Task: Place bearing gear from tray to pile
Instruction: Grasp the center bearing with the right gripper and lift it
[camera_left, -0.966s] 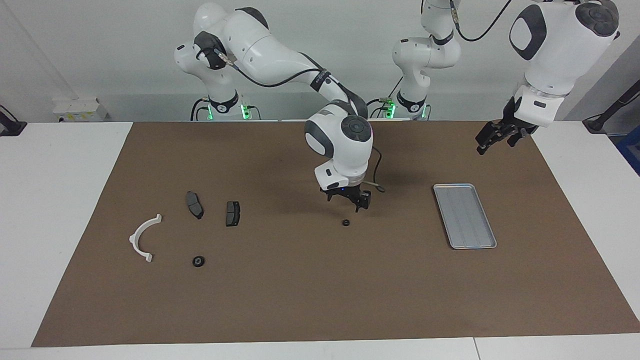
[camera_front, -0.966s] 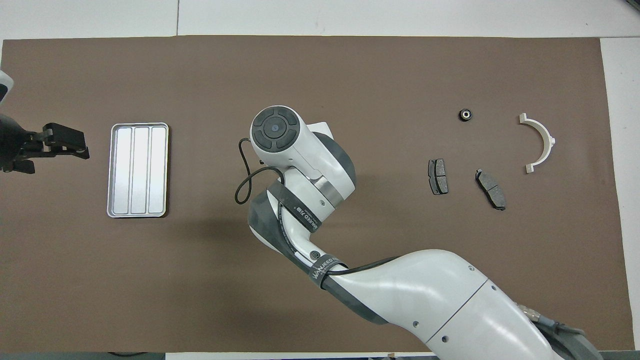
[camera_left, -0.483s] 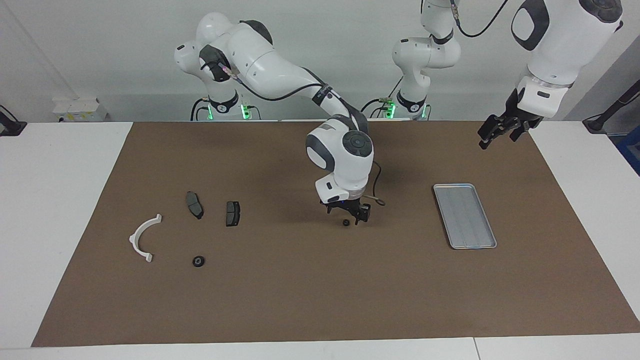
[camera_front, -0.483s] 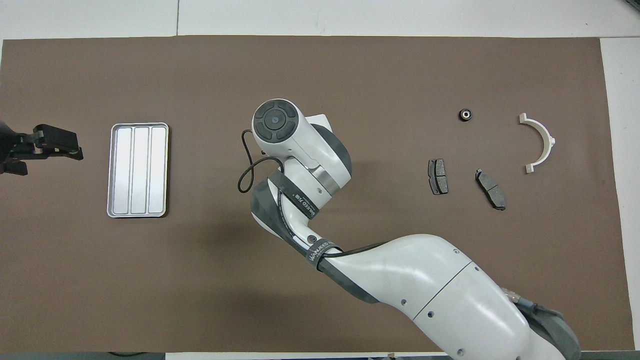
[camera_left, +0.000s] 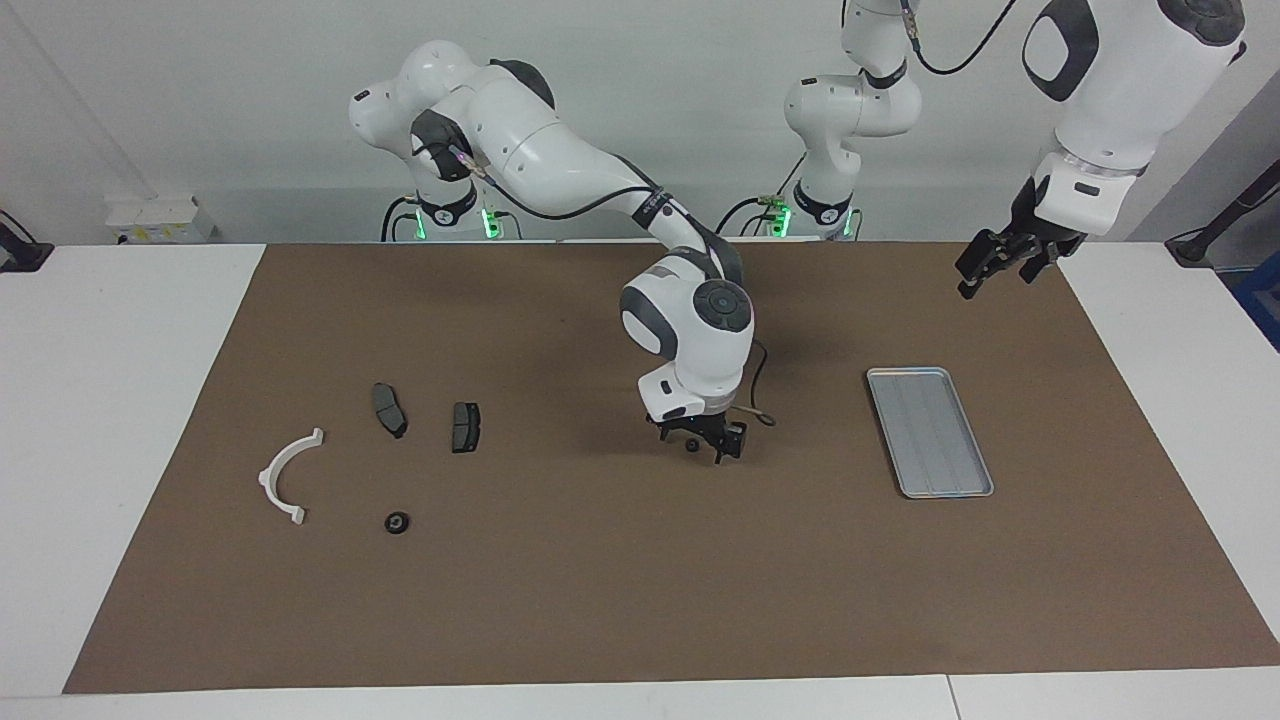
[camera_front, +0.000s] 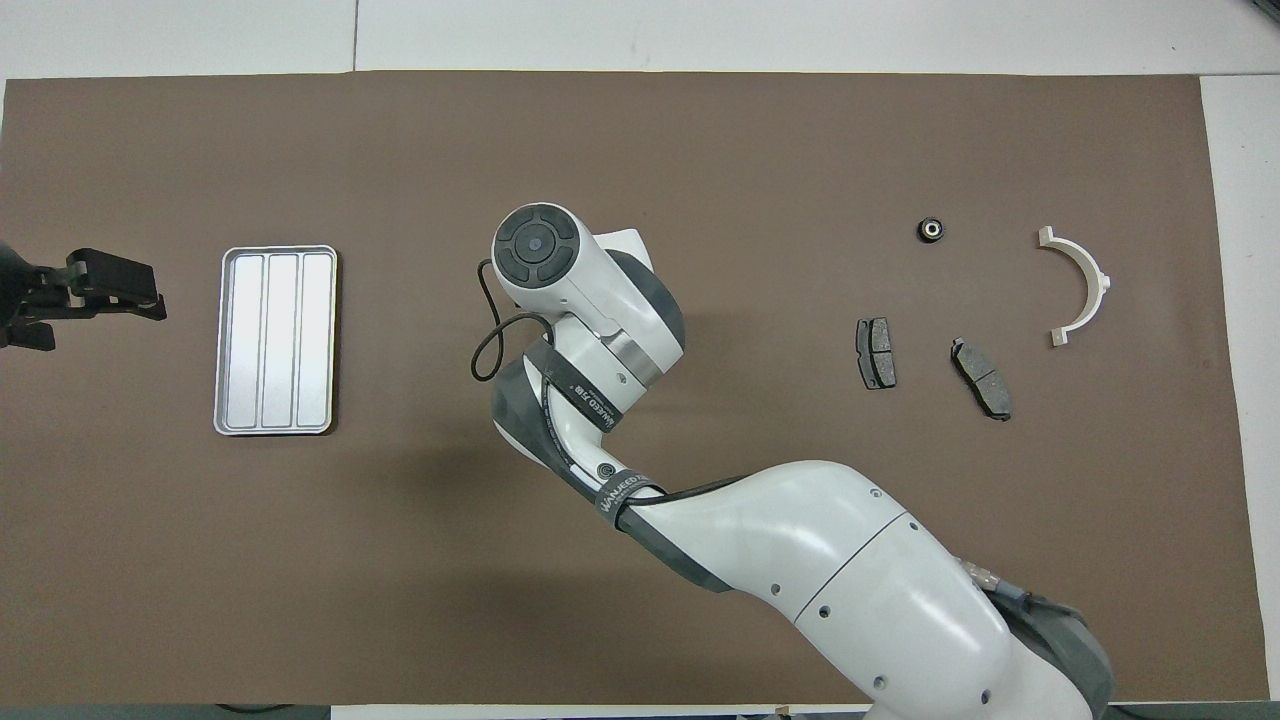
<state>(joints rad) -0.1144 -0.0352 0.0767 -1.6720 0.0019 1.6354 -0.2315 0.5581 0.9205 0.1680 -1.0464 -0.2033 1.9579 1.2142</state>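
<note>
In the facing view, the right claw (camera_left: 702, 447) had come down over the last second. A second before, it hung above a small black gear (camera_left: 692, 445); now it sat low on the brown mat (camera_left: 600, 600), with its fingers apart and the gear between them. The gear lay on the mat, about midway between the tray (camera_left: 930, 432) and the pile. It had not been lifted yet. The tray had nothing in it. The pile was at the right arm's end of the table: a white bracket (camera_left: 287, 477), two dark plates (camera_left: 389, 409) and (camera_left: 465, 426), and another gear (camera_left: 397, 522) near them. The left claw (camera_left: 983, 268) had risen a little and waited in the air, fingers apart, holding nothing.

In the overhead view, the right arm (camera_front: 600, 330) hid its own claw and the gear under it. The tray (camera_front: 276, 340) still lay bare, and the left claw (camera_front: 115, 290) hung beside it. The pile had not moved.

I think the next step is to squeeze the gear and carry it to the pile.
</note>
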